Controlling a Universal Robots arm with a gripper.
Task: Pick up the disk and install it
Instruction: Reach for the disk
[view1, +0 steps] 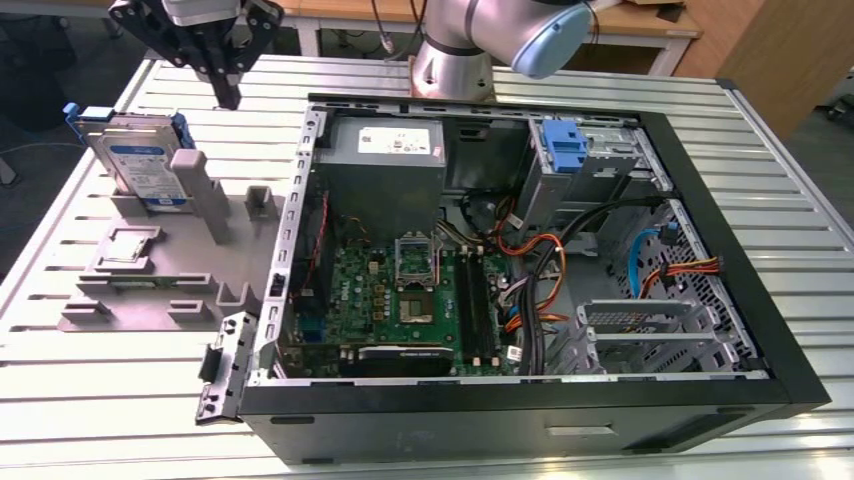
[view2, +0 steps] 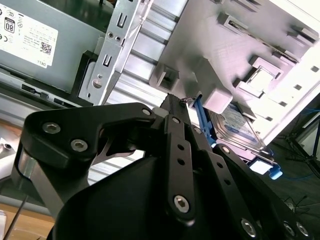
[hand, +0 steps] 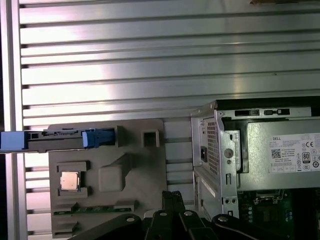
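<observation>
One open black computer case (view1: 534, 415) lies nearest. Beside it, toward the exterior view's left, a grey plastic holder (view1: 120, 300) carries the silver-grey, blue-railed disk (view1: 138, 160) on edge. Beyond, the black gripper (view1: 227, 98) hovers apart from it, fingers pinched together, empty.

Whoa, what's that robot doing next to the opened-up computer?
A robot arm is getting to work on a disk. Its gripper hangs above the grey holder that sits on the table beside the open computer case. The disk stands upright in that holder, not yet picked up. The gripper holds nothing, and its fingers are closed together.
</observation>
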